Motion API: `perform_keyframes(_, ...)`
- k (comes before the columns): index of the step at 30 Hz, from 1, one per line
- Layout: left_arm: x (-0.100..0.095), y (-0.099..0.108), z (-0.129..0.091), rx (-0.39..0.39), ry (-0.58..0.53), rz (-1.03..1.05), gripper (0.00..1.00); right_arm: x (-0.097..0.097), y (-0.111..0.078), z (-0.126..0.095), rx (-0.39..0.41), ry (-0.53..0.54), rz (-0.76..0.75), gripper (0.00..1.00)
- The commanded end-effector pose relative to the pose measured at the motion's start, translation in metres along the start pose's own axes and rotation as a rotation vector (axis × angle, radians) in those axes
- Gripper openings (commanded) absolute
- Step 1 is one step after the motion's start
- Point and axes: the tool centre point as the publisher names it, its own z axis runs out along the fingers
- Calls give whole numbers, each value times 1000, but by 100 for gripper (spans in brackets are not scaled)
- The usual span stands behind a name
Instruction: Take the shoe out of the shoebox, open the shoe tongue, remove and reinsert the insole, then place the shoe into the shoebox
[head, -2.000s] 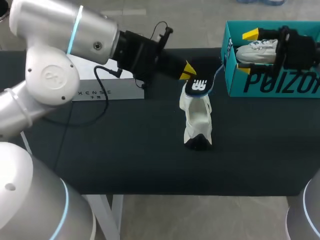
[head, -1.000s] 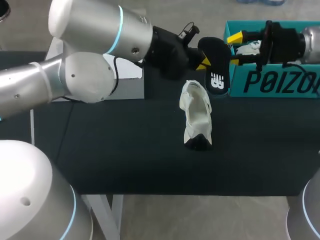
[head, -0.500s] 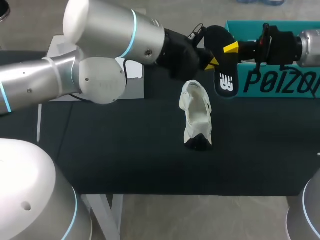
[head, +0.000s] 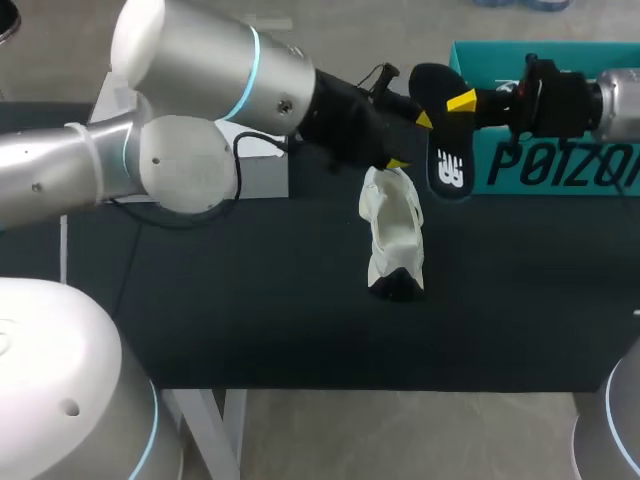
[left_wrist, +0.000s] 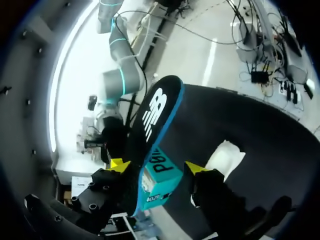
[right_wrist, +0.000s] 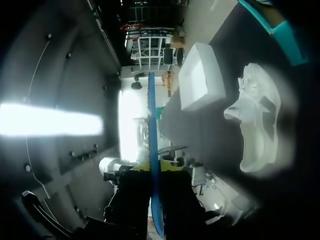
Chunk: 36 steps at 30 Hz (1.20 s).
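Large dark lettering runs along the teal shoebox (head: 545, 160) side, two o'clock from the shoe (head: 392, 235); a white logo marks the black insole (head: 447, 150).

R gripper (head: 459, 103) grips insole (head: 448, 160) just past shoe (head: 393, 235), L gripper (head: 410, 141) alongside.

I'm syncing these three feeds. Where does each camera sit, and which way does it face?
Head view: above and behind, looking down on the table; left arm and right arm show.
Left wrist view: on that wrist, looking along the open left gripper at the insole and shoebox.
Right wrist view: on that wrist, looking along the right gripper, shut on the insole, towards the shoe.
Shared: all show insole and shoe.
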Motion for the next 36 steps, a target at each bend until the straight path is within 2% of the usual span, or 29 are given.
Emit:
perform_keyframes(1,-14,14,-49,102,154,172,100,-8,1,5,25,-14,6,0)
perform_keyframes(3,-21,16,-56,134,179,237,100,-11,0,6,46,-25,9,0)
perform_keyframes(7,-29,25,-65,98,268,282,100,-18,-2,9,63,-42,18,0)
perform_keyframes(17,-29,25,-65,98,268,282,100,-22,-2,2,1,-7,20,0)
perform_keyframes(23,-33,25,-64,96,268,324,100,-25,2,9,-11,24,35,0)
perform_keyframes(24,-41,27,-62,87,366,360,100,-28,2,12,-4,13,34,0)
perform_keyframes(25,-49,30,-63,79,364,385,100,-29,1,15,-12,-41,23,0)
perform_keyframes(26,-56,31,-63,77,428,424,100,-32,0,19,-14,-93,6,0)
perform_keyframes(31,-77,38,-59,37,668,522,100,-34,-3,27,-5,-112,-1,0)
perform_keyframes(36,-82,40,-52,41,749,556,100,-36,-4,32,-4,-104,-2,0)
